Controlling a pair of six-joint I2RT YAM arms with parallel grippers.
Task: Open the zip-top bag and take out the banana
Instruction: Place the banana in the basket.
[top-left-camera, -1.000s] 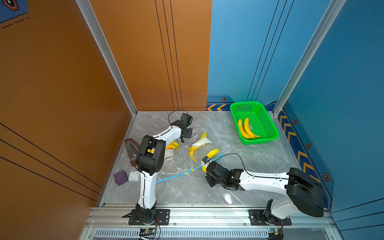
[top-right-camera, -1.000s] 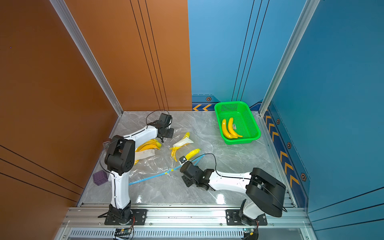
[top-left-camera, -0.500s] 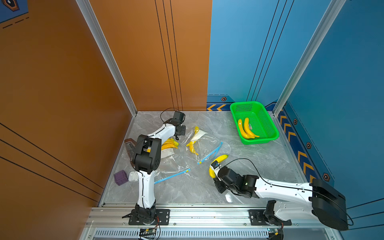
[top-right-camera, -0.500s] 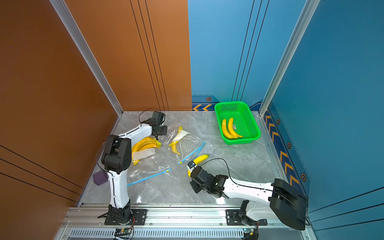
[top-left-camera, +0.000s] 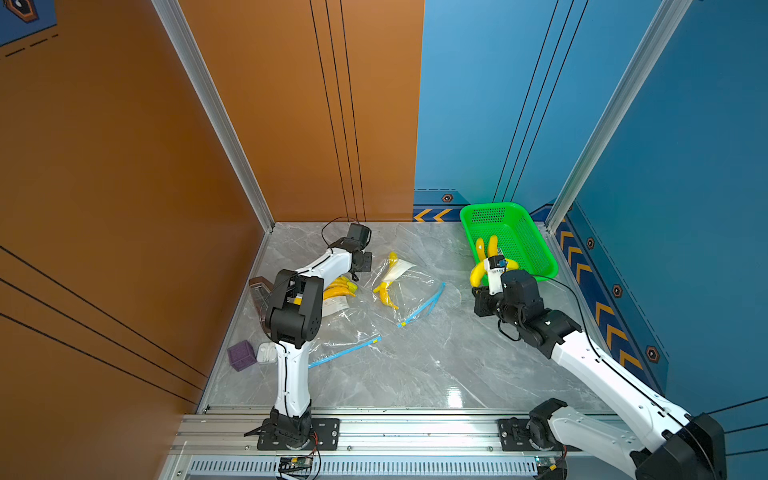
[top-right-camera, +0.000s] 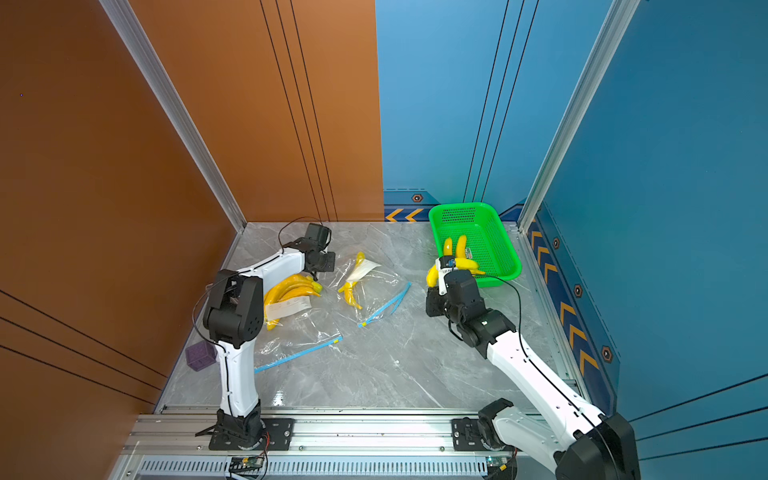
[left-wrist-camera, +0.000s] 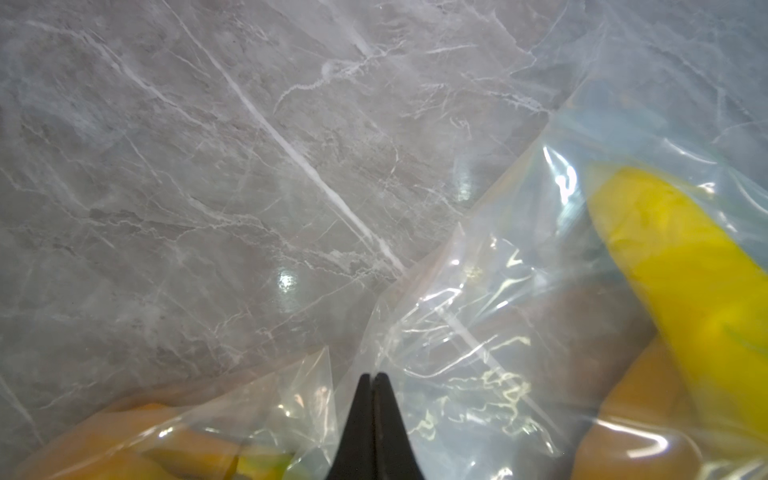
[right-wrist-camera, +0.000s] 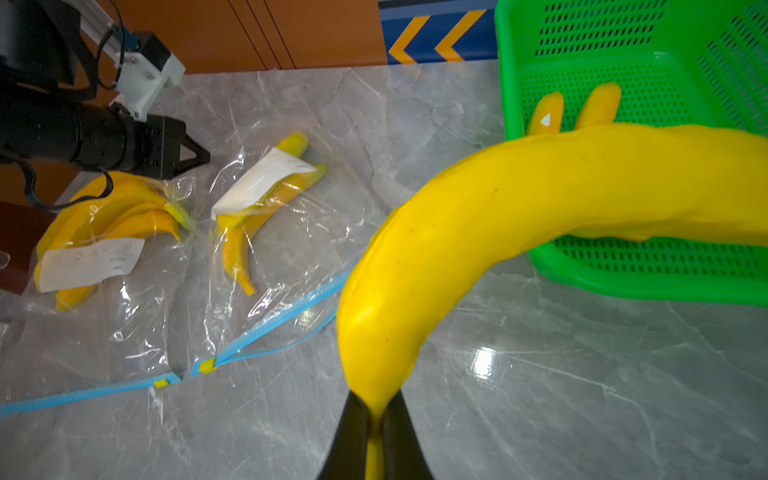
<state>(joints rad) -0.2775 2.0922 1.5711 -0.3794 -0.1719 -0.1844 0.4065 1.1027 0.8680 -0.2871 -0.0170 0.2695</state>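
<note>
**Right gripper** (right-wrist-camera: 376, 415): pinching the thin stem end of the banana (right-wrist-camera: 519, 208). The jaws stand close together, with the stem between them.

**Banana:** out of the bag and held clear of the desk (top-left-camera: 415, 365). In both top views its free end reaches over the near corner of the green basket (top-left-camera: 540, 266). Two other bananas (top-left-camera: 486, 247) lie inside the basket.

**Open bag** (top-left-camera: 415, 286): flat on the desk, between the two arms. The two halves of its blue zip strip (right-wrist-camera: 291, 316) are parted at the mouth. A banana (top-right-camera: 352, 293) lies inside it.

**Left gripper** (left-wrist-camera: 371, 380): fingertips pressed together. The left wrist view shows them low over clear film. Whether any film is caught between them cannot be told.

**Second bag** (top-right-camera: 299, 328): lies just beside the open bag, on the left arm's side. It holds a bunch of bananas (top-right-camera: 289, 291) and a white label. Its blue strip (top-right-camera: 297, 353) lies as a single line. The left gripper sits at this bag's far edge.

**Other items:** a purple cube (top-left-camera: 242, 355) stands near the left arm's base, with a small white object (top-left-camera: 266, 353) just beside it.
</note>
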